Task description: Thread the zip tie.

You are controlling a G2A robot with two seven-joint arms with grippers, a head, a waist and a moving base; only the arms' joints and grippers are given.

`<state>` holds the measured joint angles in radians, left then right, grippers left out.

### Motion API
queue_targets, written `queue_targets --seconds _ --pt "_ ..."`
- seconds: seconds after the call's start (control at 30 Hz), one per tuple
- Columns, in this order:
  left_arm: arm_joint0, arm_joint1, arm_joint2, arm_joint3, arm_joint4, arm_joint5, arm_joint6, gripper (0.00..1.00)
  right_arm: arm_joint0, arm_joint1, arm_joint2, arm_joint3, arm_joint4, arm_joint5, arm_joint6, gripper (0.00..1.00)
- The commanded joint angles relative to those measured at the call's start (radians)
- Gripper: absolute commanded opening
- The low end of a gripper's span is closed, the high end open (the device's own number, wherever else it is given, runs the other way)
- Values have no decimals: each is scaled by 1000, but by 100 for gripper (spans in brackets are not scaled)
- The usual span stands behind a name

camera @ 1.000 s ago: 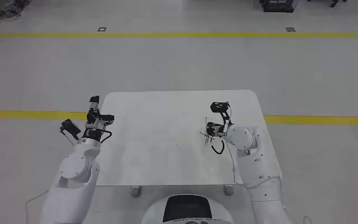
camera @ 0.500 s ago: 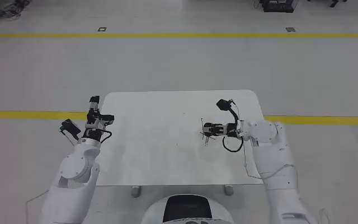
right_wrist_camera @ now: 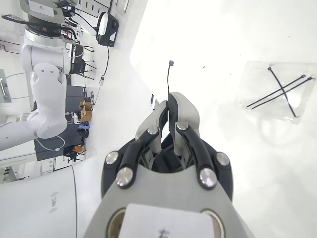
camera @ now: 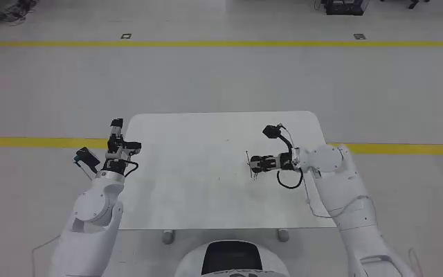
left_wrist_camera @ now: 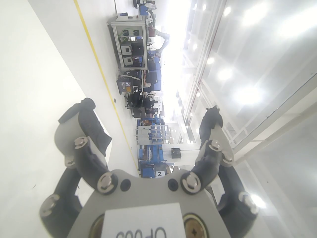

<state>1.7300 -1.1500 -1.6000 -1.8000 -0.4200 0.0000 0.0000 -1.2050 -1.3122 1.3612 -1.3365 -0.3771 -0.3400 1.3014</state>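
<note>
My right gripper (right_wrist_camera: 167, 99) is shut on a thin black zip tie (right_wrist_camera: 169, 75), whose strap sticks out past the fingertips and ends in a small square head. In the top view this gripper (camera: 254, 164) is over the right part of the white table (camera: 194, 138), pointing toward the table's middle, with the held zip tie (camera: 248, 156) as a fine line at its tip. Three more black zip ties (right_wrist_camera: 281, 90) lie crossed on a clear plastic sheet (right_wrist_camera: 257, 75) beside it. My left gripper (left_wrist_camera: 148, 107) is open and holds nothing, at the table's left edge (camera: 116, 127).
The table top (right_wrist_camera: 223, 13) carries a few small dark specks. The left arm (right_wrist_camera: 47, 100) stands off the far side of the table in the right wrist view. Yellow floor lines (camera: 221, 43) run beyond and beside the table.
The right arm swung its elbow outward and turned its gripper to point toward the table's middle, carrying the zip tie. The left arm has not moved.
</note>
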Motion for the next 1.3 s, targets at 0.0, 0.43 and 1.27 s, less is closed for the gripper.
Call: queue_targets --seconds 0.0,0.43,1.27 --pt "0 0 0 0 0 0 0 100 0 0 0 0 0 0 0 0" --pt "0 0 0 0 0 0 0 100 -96 15 36 -90 122 0 -174 0" --pt "0 0 0 0 0 0 0 100 -189 77 -15 -159 274 0 -344 0"
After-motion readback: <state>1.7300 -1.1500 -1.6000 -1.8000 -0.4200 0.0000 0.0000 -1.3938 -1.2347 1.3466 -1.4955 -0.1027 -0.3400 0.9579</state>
